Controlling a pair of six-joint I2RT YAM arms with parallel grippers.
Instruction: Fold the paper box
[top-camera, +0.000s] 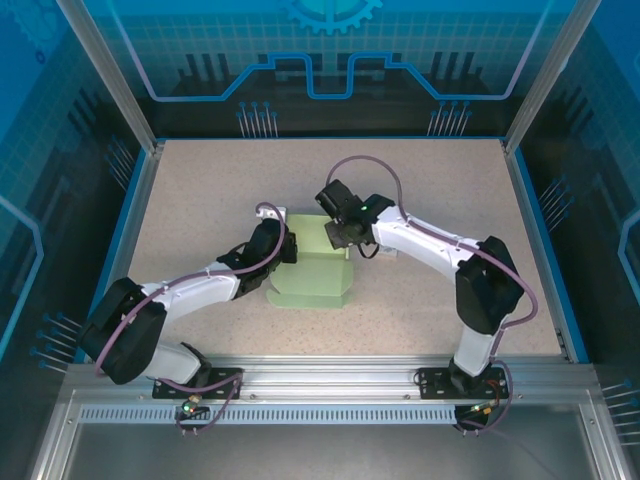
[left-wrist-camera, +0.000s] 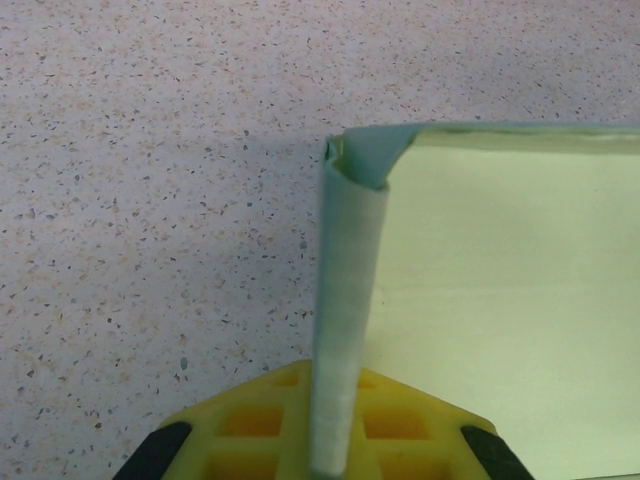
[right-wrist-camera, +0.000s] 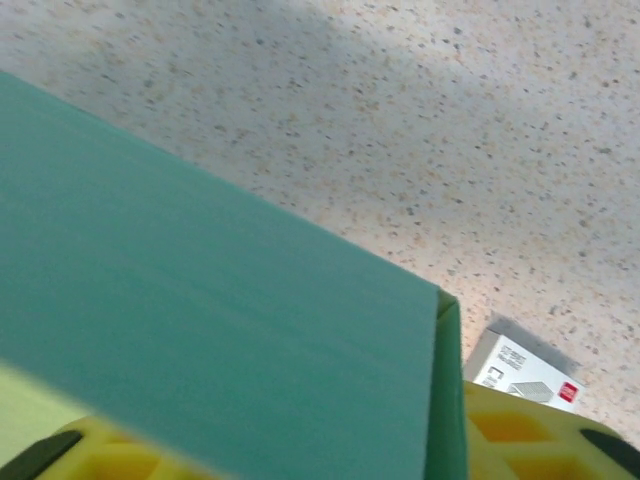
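You have the paper box (top-camera: 310, 285) at mid-table between the two arms. Its wider panel, the one with cut corners, faces the arm bases, and a narrower part runs away toward the far edge, so the long axis goes near-to-far (only roughly, since the grippers cover the far end).

In the left wrist view, one side wall (left-wrist-camera: 345, 300) stands upright, edge-on. It runs straight away from the fingers to a corner, where a second wall turns off to the right above the pale floor.

Your left arm is folded with its elbow far out to the left and its forearm slanting in to the box's left side. The left gripper (top-camera: 287, 247) is closed tight on that upright wall.

Your right arm bends at a high elbow on the right and reaches in leftward. The right gripper (top-camera: 338, 237) is at the box's far right part. Its yellow fingers (right-wrist-camera: 520, 430) show on either side of a green panel, but they are opening, not pinching it.

A small white printed box lies on the speckled table (top-camera: 200, 200) just beyond.
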